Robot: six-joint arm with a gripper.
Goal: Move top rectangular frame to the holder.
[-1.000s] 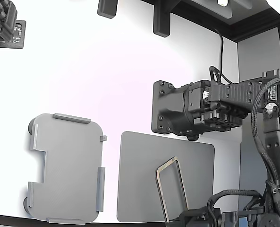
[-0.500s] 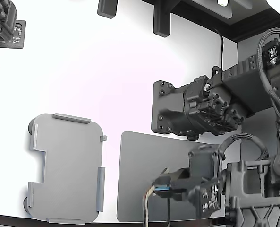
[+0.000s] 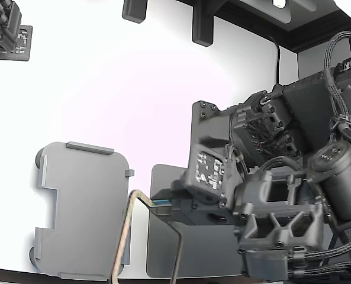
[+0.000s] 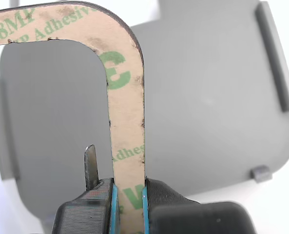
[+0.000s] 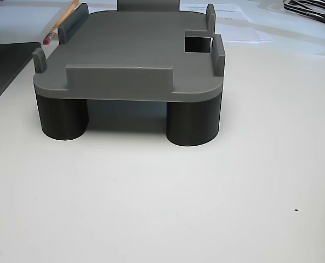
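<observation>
Holder: on the exterior view's left, you have the light grey tray flat on the table, nothing on it; the low other view shows it raised on dark round legs, edge tabs standing up.
Frame: just right of the holder, held in the air, overlapping its right edge and the dark mat in this view.
Gripper: closed on one short side of the frame, blue-lined pads pinching the tan strip (the wrist view shows this plainly).
Risk: you grip a thin strip at one spot only, so it may swing or flex and catch a raised tab instead of dropping inside them.
Pointing: the long axis runs away from the jaws; its rounded far end reaches toward the holder.
</observation>
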